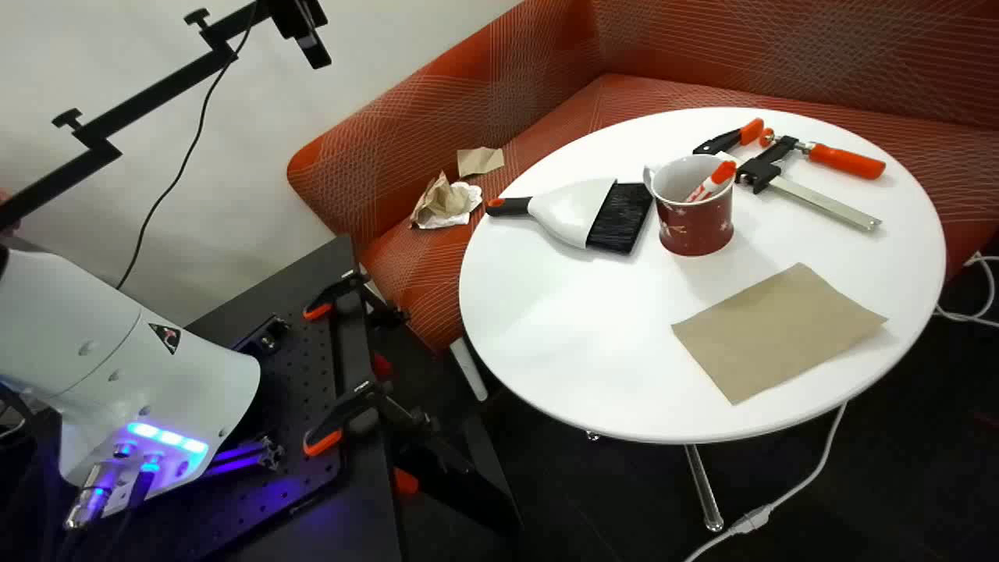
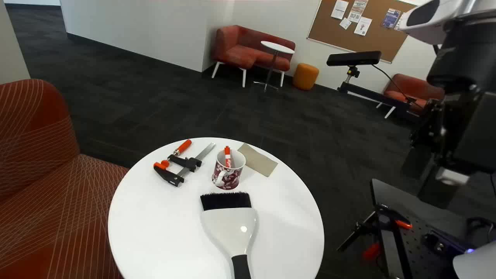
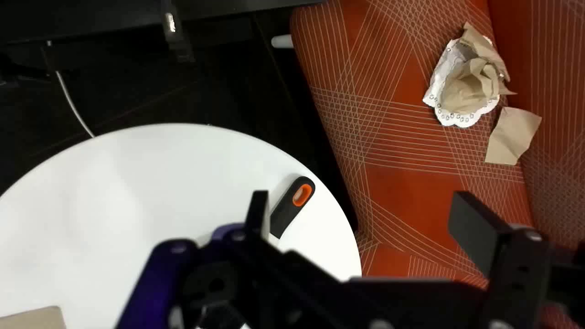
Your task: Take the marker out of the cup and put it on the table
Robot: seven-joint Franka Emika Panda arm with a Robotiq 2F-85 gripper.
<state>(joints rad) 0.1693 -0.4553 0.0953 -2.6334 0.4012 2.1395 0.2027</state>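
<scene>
The marker, orange-red with a white band and orange cap, leans inside the cup with its cap end above the rim, in both exterior views (image 1: 712,183) (image 2: 228,156). The cup, a dark red patterned mug with a pale inside, stands upright on the table (image 1: 696,226) (image 2: 233,179). The white round table (image 1: 577,336) also shows in an exterior view (image 2: 162,232) and in the wrist view (image 3: 173,183). My gripper (image 3: 363,208) is open and empty, its fingers wide apart above the table's edge and the sofa. Marker and cup are out of the wrist view.
A white hand brush (image 1: 566,212) with black bristles lies beside the cup; its black handle shows in the wrist view (image 3: 292,208). A black-and-orange bar clamp (image 1: 819,201) and brown paper (image 1: 780,332) flank the cup. The orange-red sofa (image 3: 393,192) borders the table and holds crumpled paper (image 3: 470,84).
</scene>
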